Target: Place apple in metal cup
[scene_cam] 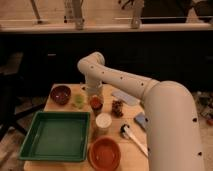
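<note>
**Apple directly under the pincer, cup hidden from view**

The arm reaches over the far half of the worktop (60, 107) and bends down so that the pincer (95, 96) hangs at the middle of the cluster of small things. The apple (95, 103) shows as a small orange-red round right at the pincer's lower end, touching it or very nearly so. Whether the pincer is gripping the fruit or has let go cannot be told from this view.

The relation that matters is vertical: the apple lies straight below the pincer, not off to a side. The fruit is round, so there is no long axis to align. The metal cup cannot be made out; if it sits anywhere, it is most likely beneath the apple and masked by it. By that reading the apple is at or in the cup, and the coming move is a release and a straight lift.

Close neighbours crowd the spot: the translucent green cup (78, 101) just to the apple's left, the white cup (103, 121) in front of it, the dark red lumpy cluster (118, 107) to its right. A sideways drift on the way up could knock any of them.
</note>
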Controlling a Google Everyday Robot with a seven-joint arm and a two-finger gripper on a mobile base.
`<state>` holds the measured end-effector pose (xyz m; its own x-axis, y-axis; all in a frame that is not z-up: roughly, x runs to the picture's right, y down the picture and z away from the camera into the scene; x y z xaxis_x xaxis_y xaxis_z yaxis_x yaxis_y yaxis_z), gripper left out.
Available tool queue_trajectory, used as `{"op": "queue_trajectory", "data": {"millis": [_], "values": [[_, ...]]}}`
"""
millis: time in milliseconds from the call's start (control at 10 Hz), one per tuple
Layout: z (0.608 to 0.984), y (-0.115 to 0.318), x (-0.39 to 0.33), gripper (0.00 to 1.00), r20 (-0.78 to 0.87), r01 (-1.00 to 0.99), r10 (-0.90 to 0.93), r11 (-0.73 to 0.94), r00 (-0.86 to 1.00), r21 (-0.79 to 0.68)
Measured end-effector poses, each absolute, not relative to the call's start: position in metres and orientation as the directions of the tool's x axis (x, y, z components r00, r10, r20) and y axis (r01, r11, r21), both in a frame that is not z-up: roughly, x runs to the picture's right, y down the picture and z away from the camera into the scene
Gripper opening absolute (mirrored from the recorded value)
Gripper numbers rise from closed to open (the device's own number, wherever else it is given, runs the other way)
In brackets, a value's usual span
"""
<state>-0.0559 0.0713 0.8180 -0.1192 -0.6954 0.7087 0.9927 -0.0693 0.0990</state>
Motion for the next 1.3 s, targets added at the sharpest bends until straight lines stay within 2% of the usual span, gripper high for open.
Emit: {"op": "queue_trajectory", "data": {"millis": [600, 900, 1300], "values": [[0.8184, 0.0717, -0.0559, 0.04, 0.709, 0.993, -0.695, -0.069, -0.119, 0.099], [0.8184, 0.0717, -0.0559, 0.17, 0.709, 0.993, -0.695, -0.069, -0.119, 0.099], [0.8191, 0.0725, -0.0559, 0.56, 0.710, 0.993, -0.694, -0.069, -0.119, 0.099]]}}
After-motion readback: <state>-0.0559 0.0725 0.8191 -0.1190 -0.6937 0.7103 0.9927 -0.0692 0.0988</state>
